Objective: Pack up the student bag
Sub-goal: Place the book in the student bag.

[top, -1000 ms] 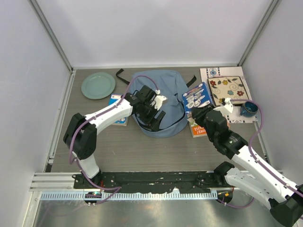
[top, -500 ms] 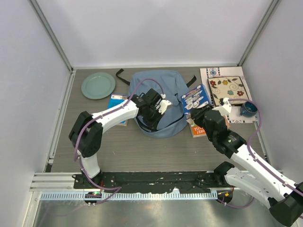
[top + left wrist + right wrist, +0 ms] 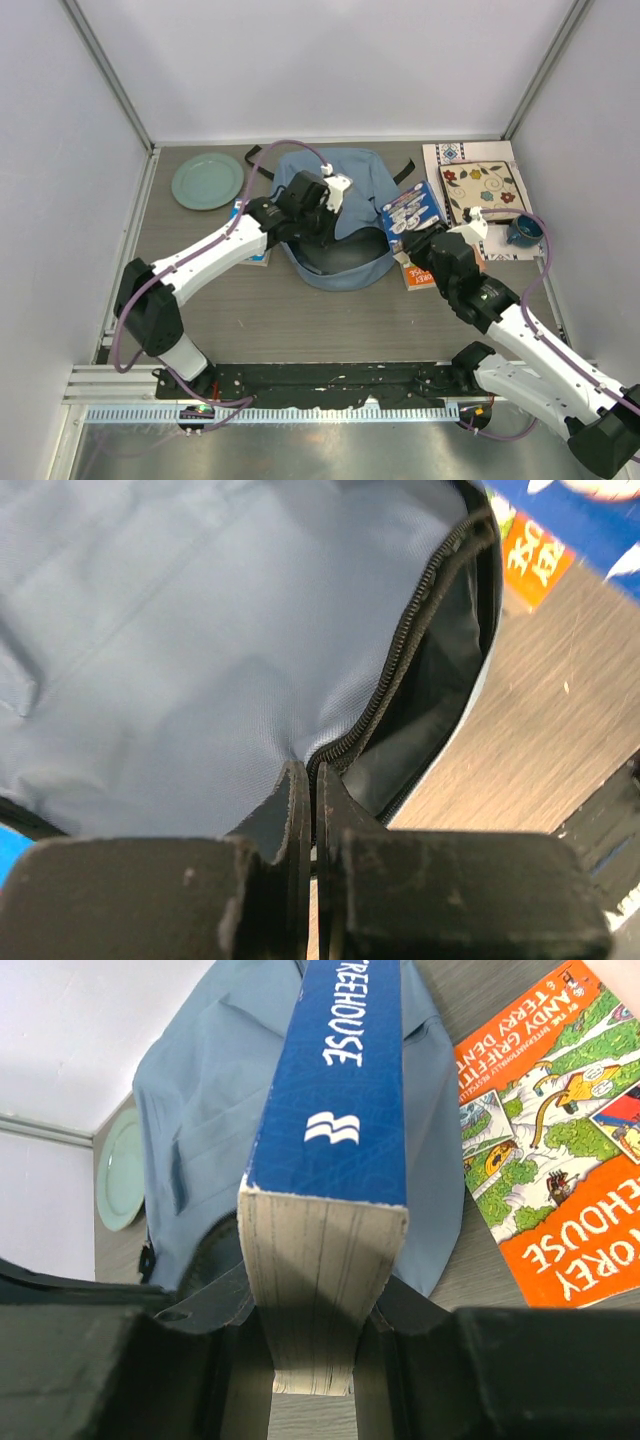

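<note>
Right hand [image 3: 312,1345], right of centre over the bench [image 3: 300,310], clamps a blue book [image 3: 335,1090] held spine-up, beside an orange book [image 3: 560,1180] lying flat. Left hand [image 3: 308,780] is pinched on the zipper edge of the student bag [image 3: 350,185], which lies centre-far with its mouth gaping. A green plate [image 3: 207,180] sits far left.

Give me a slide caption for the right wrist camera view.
Right gripper holds a thick blue paperback book near the soft light-blue fabric backpack; an orange illustrated paperback lies alongside.
</note>
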